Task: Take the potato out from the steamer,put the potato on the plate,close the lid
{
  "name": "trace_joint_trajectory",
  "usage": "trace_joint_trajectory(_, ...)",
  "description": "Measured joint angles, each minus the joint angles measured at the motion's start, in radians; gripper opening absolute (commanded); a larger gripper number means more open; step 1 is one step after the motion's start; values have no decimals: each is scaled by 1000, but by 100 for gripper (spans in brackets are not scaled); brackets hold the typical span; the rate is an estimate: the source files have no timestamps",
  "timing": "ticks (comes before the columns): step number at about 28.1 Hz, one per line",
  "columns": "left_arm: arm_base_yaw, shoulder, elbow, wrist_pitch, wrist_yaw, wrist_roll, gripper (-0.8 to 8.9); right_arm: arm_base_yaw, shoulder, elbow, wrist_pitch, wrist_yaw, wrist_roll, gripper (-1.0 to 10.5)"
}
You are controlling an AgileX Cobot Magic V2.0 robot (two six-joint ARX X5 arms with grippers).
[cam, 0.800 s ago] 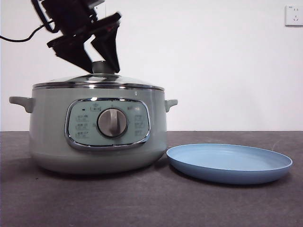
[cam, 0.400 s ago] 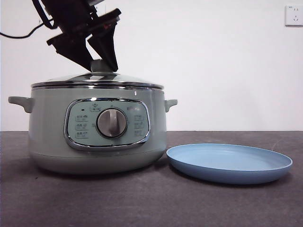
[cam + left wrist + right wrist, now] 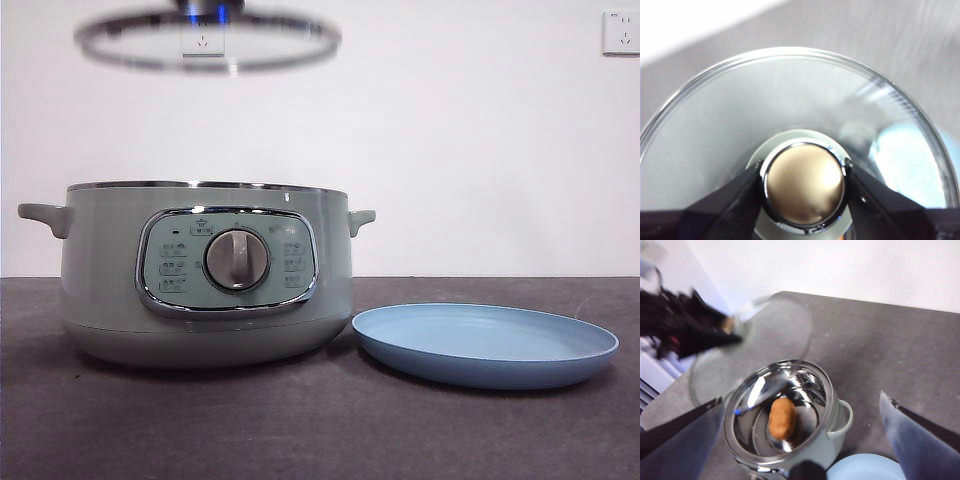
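Note:
My left gripper [image 3: 804, 186] is shut on the knob of the glass lid [image 3: 790, 95]. It holds the lid [image 3: 207, 40] high above the steamer [image 3: 205, 270], blurred at the top of the front view. The steamer [image 3: 832, 427] stands open, and the orange-brown potato [image 3: 782, 417] lies on its shiny inner tray. The light-blue plate [image 3: 485, 345] sits on the table just right of the pot. My right gripper [image 3: 800, 399] hovers open high above the pot, holding nothing. In the right wrist view the left gripper [image 3: 715, 332] shows dark beside the lid [image 3: 760, 345].
The dark grey table [image 3: 320, 430] runs in front of the pot and plate. A white wall with a socket [image 3: 620, 32] is behind. The steamer's side handles [image 3: 40, 215] stick out left and right.
The left gripper has lifted the lid straight up off the steamer, from resting on the rim to near the top of the front view. The pot now stands open.

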Motion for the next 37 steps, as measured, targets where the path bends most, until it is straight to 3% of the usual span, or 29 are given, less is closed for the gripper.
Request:
trace_joint_trajectory(6,42,-56,170,-84,4,24,-8,88,57,58,9,3,14,657)
trace_joint_trajectory(11,111,-172,188,-120,2,32,-8,183,176,175,-61,19,15,657)
trace_joint_trajectory(17,201,-311,188,-139,-14,33,-8,306,364,347,-168,148,-16,657)
trace_joint_trajectory(24,229,-425,195,-227,-196,49,-8,431,587,495,-178,258,-51,657)
trace_joint_trajectory(28,233,-439,195,-322,-208,56,-8,492,726,546,-177,366,-89,657)
trace_joint_trajectory(37,232,-440,195,-351,-176,56,-8,536,934,557,-169,393,-113,615)
